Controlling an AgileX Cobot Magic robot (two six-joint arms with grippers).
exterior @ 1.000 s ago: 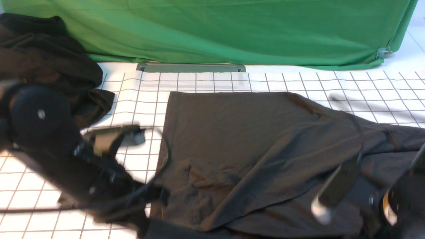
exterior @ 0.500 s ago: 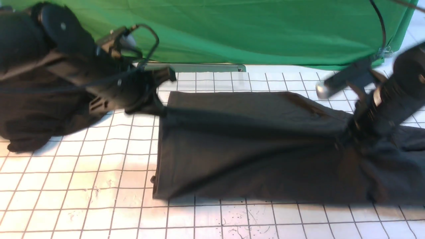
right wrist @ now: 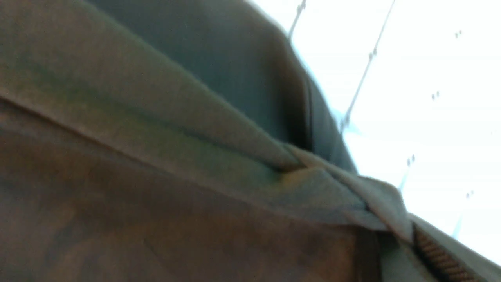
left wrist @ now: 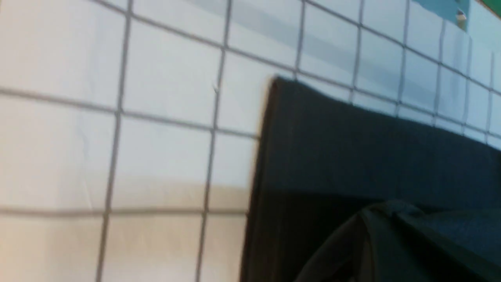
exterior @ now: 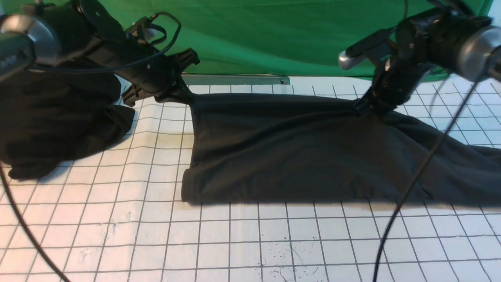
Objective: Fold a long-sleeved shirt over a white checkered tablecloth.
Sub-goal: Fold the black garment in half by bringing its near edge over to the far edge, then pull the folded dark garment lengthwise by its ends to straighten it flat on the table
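your left arm (exterior: 117, 55) reaches in from the far left, its forearm sloping down toward the middle. the left gripper (exterior: 187, 97) sits low, jaws pinched tight on the far left corner of the long-sleeved shirt (exterior: 282, 149). your right arm (exterior: 438, 35) comes in from the upper right and bends steeply down at the wrist. the right gripper (exterior: 362, 107) points downward, jaws clamped on the shirt's far edge.
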